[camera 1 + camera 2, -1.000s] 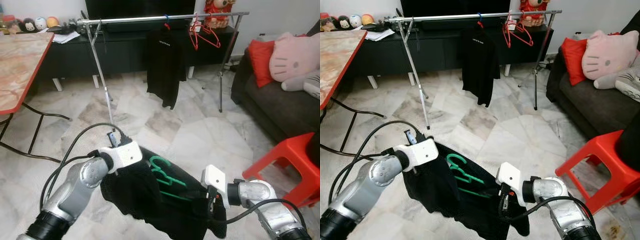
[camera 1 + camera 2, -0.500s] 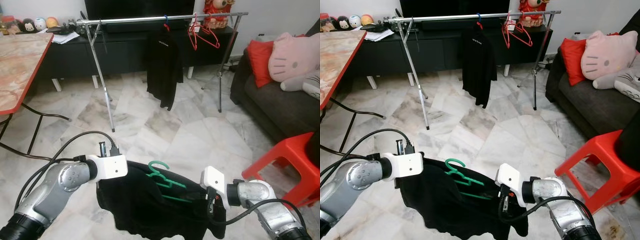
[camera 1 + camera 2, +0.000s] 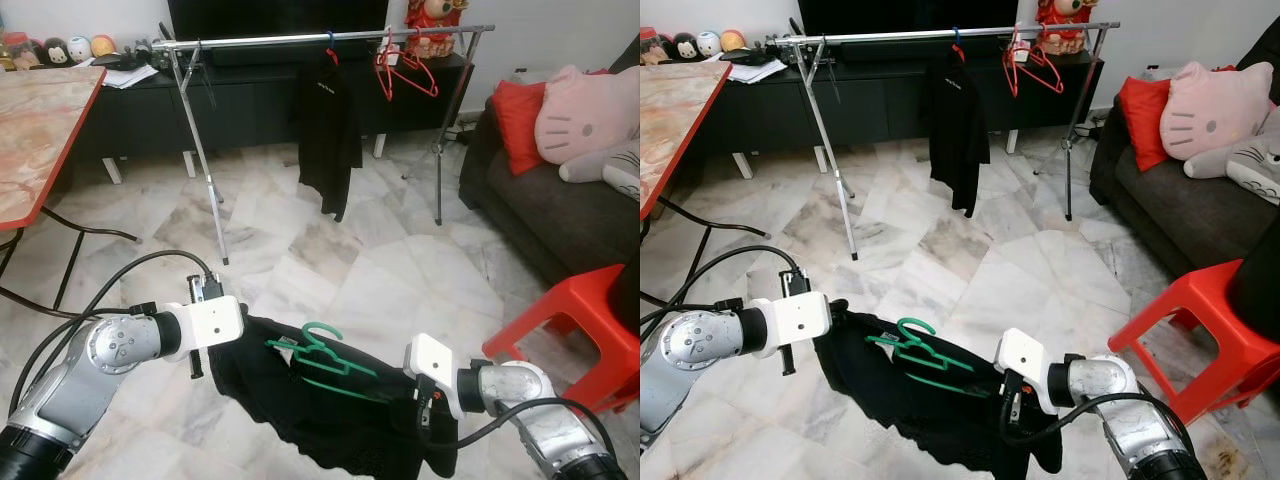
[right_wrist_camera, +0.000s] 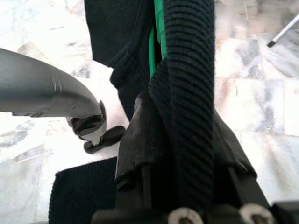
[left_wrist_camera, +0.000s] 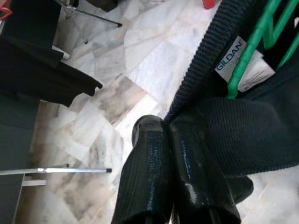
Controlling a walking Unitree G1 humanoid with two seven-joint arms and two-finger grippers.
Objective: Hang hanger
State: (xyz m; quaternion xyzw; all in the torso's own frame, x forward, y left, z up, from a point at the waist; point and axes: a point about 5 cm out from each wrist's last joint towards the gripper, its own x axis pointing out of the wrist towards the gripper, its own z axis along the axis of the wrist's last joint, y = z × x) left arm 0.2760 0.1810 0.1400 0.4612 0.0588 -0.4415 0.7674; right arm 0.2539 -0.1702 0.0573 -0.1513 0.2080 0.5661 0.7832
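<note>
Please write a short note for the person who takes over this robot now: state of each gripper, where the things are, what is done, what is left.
Left gripper: shut on the collar of the black shirt.
Right gripper: shut on the shirt's other side.
Green hanger: lying in the shirt's neck, the shirt stretched between both arms above the floor.
Clothes rail: ahead, bearing another black garment and red hangers.
Done: shirt and hanger picked up.
Left: walk to the rail, hook the hanger.

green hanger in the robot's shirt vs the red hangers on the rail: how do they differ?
Colour: the green hanger is green, the red hangers red.
Place: the green hanger sits low between the left gripper and right gripper; the red hangers hang from the rail.
Load: the green hanger sits in the collar of the black shirt; the red hangers are bare but for one, which holds the other black garment.
Pose: the green hanger is tilted; the red hangers hang down.
Shared: hooked clothes hangers.
</note>
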